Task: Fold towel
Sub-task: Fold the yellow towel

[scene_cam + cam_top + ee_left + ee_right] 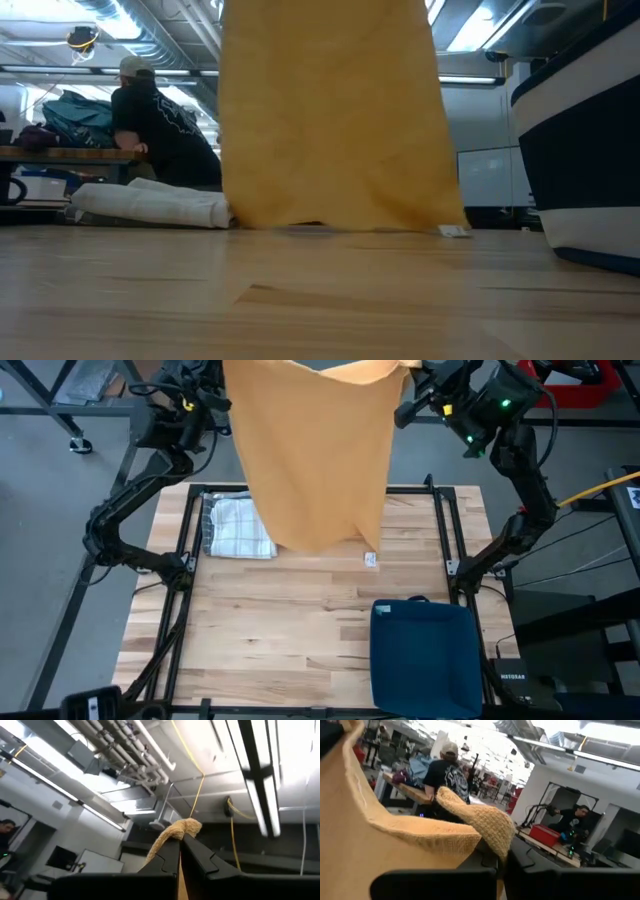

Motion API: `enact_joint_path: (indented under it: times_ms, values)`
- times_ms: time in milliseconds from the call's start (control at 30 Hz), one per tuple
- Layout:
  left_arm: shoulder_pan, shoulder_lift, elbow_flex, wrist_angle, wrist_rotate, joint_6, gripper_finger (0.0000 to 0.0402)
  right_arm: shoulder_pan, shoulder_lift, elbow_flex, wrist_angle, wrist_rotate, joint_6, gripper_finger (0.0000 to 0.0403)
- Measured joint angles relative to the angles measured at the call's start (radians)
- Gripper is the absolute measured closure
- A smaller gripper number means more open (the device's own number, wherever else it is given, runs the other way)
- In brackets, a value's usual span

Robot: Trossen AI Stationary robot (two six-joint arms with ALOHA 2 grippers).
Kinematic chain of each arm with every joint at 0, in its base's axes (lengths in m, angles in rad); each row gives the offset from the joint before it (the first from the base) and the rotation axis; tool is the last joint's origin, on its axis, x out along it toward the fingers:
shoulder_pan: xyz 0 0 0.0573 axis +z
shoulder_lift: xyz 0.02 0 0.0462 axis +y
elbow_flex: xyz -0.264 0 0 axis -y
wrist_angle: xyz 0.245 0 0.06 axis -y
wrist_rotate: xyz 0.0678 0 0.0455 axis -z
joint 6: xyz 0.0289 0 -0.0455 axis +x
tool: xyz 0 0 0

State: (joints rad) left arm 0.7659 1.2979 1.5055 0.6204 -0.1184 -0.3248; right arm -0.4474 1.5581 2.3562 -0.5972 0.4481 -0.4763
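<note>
The yellow towel (pixel 315 455) hangs between the left gripper (pixel 179 845) and right gripper (pixel 501 857), both pinching its top corners.

towel (pixel 315 455) hangs mid-table | checked cloth (pixel 238 526) left of it | bag (pixel 425 655) — front right corner

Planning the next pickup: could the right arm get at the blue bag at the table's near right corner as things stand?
Probably not yet. The right gripper is shut on the orange towel, held up with the left gripper. The blue bag itself lies uncovered.

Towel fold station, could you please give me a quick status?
Left gripper and right gripper shut on yellow towel corners, raised. Towel hangs, hem at table. Folded checked cloth beside it.
</note>
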Motion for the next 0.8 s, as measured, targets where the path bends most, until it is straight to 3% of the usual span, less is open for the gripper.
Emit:
enact_joint_path:
  times_ms: [300,567,800]
  values:
    - [0.074,0.027,0.028,0.020,0.039,-0.120,0.0401,-0.034,-0.001,0.000,0.071,-0.034,0.000,0.0398]
    - [0.074,0.035,0.075,0.020,0.268,-0.274,0.0401,-0.030,-0.007,0.000,-0.003,-0.057,0.054,0.0398]
    - [0.035,0.032,0.086,0.019,0.419,-0.358,0.0401,-0.030,-0.052,0.000,-0.124,-0.179,0.173,0.0398]
